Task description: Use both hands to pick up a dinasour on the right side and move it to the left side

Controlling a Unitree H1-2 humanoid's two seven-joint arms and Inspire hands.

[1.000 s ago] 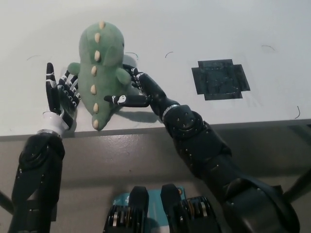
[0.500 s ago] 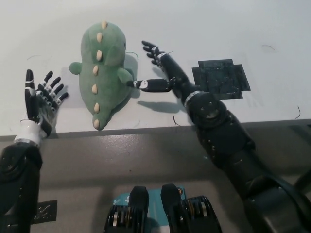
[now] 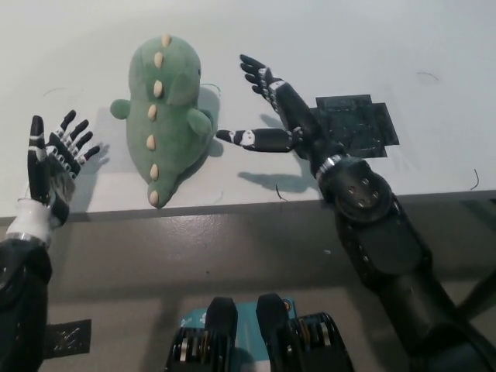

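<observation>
Both hands have drawn back from the dinosaur since the earlier frames: a second ago they pressed its flanks; now neither touches it. The toy itself has not shifted.

Item 1, dinosaur. Green plush, pale spikes down its back. Lies belly-down on the table, head toward 12 o'clock, tail tip toward 6 o'clock at the near edge. Position: left part of the table, well apart from the dark patch.

Item 2, left hand. Palm up, fingers spread wide, holding nothing. Sits at 9 o'clock from the toy, near the table's front edge, with a clear gap between them.

Item 3, right hand. Black, fingers splayed wide, empty. Sits at 3 o'clock from the toy; the thumb points toward the plush and its tip is just beside the toy's side, apparently without contact. Its shadow falls on the table below it.

Item 4, dark patch. Cross-shaped mark on the table at 3 o'clock from the right hand, partly overlapped by the forearm.

Status: carry and set-down judged complete, since the toy rests unsupported on the left side with both hands released. Remaining: withdrawal of the arms to rest, if required. No further grasp appears needed.
</observation>
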